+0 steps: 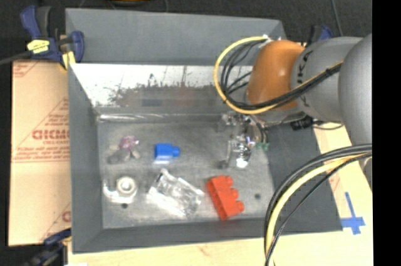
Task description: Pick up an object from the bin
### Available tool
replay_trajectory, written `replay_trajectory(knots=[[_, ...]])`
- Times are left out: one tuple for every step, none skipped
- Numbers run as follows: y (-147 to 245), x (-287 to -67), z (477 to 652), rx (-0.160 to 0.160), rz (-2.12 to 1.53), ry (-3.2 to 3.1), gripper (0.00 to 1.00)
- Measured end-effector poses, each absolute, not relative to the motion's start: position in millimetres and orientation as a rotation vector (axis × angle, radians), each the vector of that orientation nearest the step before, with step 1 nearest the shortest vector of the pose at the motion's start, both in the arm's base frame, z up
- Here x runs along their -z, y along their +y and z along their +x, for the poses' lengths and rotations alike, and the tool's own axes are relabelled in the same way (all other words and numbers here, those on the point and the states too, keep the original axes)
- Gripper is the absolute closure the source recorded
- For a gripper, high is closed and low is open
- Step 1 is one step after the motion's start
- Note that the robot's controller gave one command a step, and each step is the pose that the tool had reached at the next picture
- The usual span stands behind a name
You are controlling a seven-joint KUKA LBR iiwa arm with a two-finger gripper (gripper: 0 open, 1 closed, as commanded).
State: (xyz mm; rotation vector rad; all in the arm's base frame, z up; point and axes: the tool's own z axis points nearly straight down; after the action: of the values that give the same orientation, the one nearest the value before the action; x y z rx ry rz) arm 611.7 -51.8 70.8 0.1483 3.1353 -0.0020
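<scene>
Red studded brick (224, 197) lies on the floor of the bin (86, 164) near its front wall, close beside the gripper (242, 155). Judged rigid, light, smooth plastic: grasp across the narrow flat sides. Gripper opening cannot be determined; nothing is visibly held.

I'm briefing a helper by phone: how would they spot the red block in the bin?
Look at the near wall of the grey bin, right of middle. The red block lies there, beside crumpled clear plastic. Nothing else inside is red.
</scene>
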Motion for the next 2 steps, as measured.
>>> replay_trajectory(knots=[[-118,-72,591.9,0.006,0.147,3.134,0.00],[-100,-71,564.3,-0.001,0.204,3.130,0.00]])
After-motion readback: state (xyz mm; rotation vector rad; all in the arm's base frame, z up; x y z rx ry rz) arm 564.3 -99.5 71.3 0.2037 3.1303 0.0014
